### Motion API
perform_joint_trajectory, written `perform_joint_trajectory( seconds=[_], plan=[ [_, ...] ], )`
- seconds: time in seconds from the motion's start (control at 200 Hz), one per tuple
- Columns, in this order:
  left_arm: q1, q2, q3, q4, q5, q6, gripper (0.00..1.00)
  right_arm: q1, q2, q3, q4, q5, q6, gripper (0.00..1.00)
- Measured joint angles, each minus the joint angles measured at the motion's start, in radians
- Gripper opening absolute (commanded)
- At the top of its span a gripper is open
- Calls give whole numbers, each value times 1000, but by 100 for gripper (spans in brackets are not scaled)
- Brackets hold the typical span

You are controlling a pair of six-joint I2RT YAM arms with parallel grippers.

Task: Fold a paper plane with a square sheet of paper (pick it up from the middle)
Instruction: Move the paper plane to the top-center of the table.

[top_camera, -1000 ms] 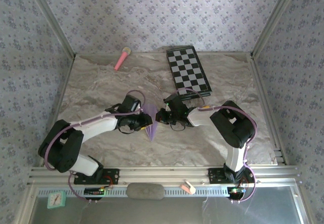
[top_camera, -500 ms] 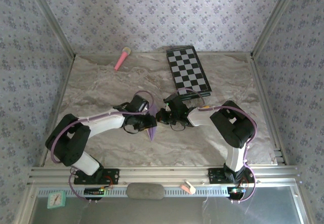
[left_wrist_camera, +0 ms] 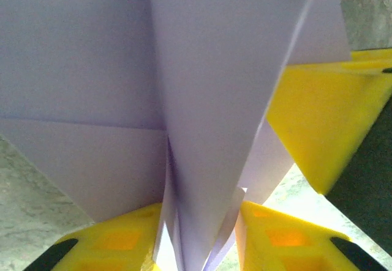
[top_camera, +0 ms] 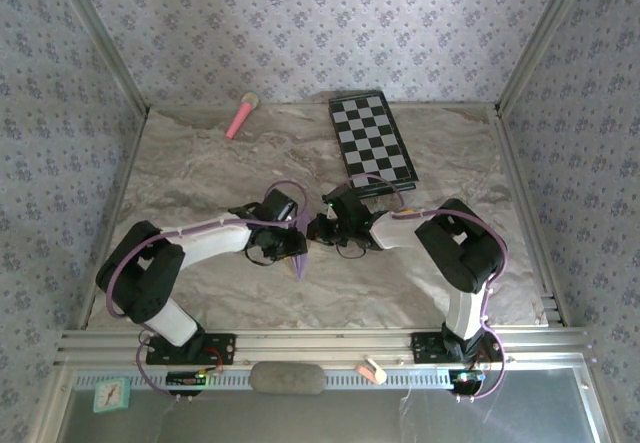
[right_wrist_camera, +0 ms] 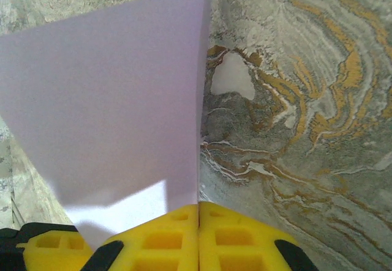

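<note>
The square sheet of paper, folded into a pale lilac pointed paper plane, hangs at mid-table with its tip toward the near edge. My right gripper is shut on one edge of it; the paper rises from the seam of its closed yellow fingers. My left gripper is at the plane's left side. Its yellow fingers stand apart, straddling the loose folded layers of the centre crease, which are not pressed flat. Another yellow finger rests against the paper's right side.
A black-and-white checkered board lies at the back right, close behind the right arm. A pink microphone-like stick lies at the back left. The rumpled marbled cloth covers the table, with walls on three sides and a metal rail in front.
The left arm has shifted a little rightward, its gripper still at the paper plane. The right gripper has kept still with its hold.
</note>
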Motion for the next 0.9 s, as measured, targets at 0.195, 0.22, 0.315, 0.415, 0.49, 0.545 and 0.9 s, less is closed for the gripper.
perform_joint_trajectory(
  seconds=[0.195, 0.22, 0.315, 0.415, 0.49, 0.545, 0.9],
  plan=[
    [0, 2, 30, -37, -31, 5, 29, 0, 0, 5, -9, 0, 0, 8],
    [0, 4, 36, -40, -32, 7, 29, 0, 0, 6, -8, 0, 0, 8],
    [0, 15, 52, -42, -39, 11, 26, 0, 0, 6, -16, 0, 0, 9],
    [0, 27, 56, -47, -46, 15, 24, 0, 0, 7, -22, 0, -1, 9],
    [-1, 34, 56, -54, -50, 18, 23, 0, 0, 7, -23, 0, 0, 10],
    [-3, 37, 56, -62, -50, 19, 23, 0, 0, 7, -23, 0, 0, 10],
    [-7, 51, 89, -102, -63, 37, 8, -1, -34, 7, -73, 26, -14, 36]
  ],
)
